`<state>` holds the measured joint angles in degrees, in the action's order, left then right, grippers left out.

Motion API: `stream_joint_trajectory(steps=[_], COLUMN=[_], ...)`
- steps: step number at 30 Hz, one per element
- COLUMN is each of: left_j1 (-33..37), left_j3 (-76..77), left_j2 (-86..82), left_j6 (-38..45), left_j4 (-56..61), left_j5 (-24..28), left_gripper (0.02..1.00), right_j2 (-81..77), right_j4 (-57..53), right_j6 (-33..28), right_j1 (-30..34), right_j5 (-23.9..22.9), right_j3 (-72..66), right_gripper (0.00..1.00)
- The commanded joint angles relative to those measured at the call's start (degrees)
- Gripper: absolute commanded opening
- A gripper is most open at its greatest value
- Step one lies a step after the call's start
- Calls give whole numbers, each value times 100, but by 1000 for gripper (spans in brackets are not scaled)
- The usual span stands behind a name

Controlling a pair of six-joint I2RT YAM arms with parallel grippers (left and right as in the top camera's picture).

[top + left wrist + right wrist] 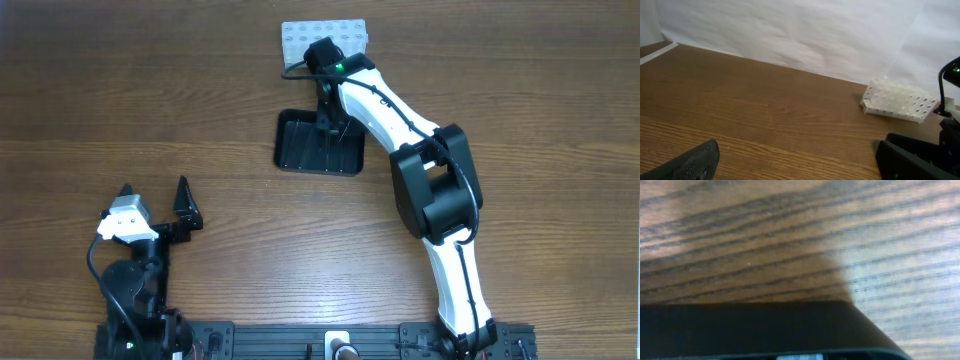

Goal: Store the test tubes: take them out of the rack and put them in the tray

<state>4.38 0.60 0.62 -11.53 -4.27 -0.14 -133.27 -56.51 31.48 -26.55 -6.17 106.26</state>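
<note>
a white perforated rack (300, 40) is seen far beyond the left fingers (186, 205); a black ribbed tray (300, 150) is set nearer.

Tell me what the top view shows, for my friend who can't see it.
The right arm extends up the wooden table to a black tray, with a white rack just beyond it. The left pincer sits open near its base.

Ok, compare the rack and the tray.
The rack is white; the tray is black. The rack is a block dotted with rows of holes; the tray is a shallow dish with a raised rim. Both are rectangular and rest on the wooden table.
</note>
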Motion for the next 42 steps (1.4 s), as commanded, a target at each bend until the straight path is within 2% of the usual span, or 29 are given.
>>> stream_joint_trajectory(steps=[1, 14, 19, 24, 27, 30, 33, 42], left_j1=[35, 35, 35, 35, 35, 35, 35, 35], left_j3=[-26, -26, -26, -26, -26, -26, -26, -26], left_j2=[-46, -46, -46, -46, -46, -46, -46, -46], left_j6=[85, 85, 85, 85, 85, 85, 85, 85], left_j4=[-9, -9, -9, -9, -9, -9, -9, -9], left_j5=[76, 76, 76, 76, 76, 76, 76, 76], left_gripper=[996, 998, 996, 998, 996, 996, 998, 998], right_j2=[-37, 868, 1353, 1821, 2142, 2490, 2839, 3759], right_j4=[11, -881, -1080, -1167, -1322, -1545, -1891, -3237], right_j6=[17, -31, -249, -1281, -1998, -2398, -2564, -2599], right_j1=[35, 22, 20, 22, 22, 28, 55, 330], right_j5=[-72, -76, -79, -127, -348, -754, -1038, -1086], right_j3=[7, 1027, 1248, 1248, 1248, 1248, 1248, 1209], right_gripper=[345, 415, 614, 831, 947, 991, 991, 993])
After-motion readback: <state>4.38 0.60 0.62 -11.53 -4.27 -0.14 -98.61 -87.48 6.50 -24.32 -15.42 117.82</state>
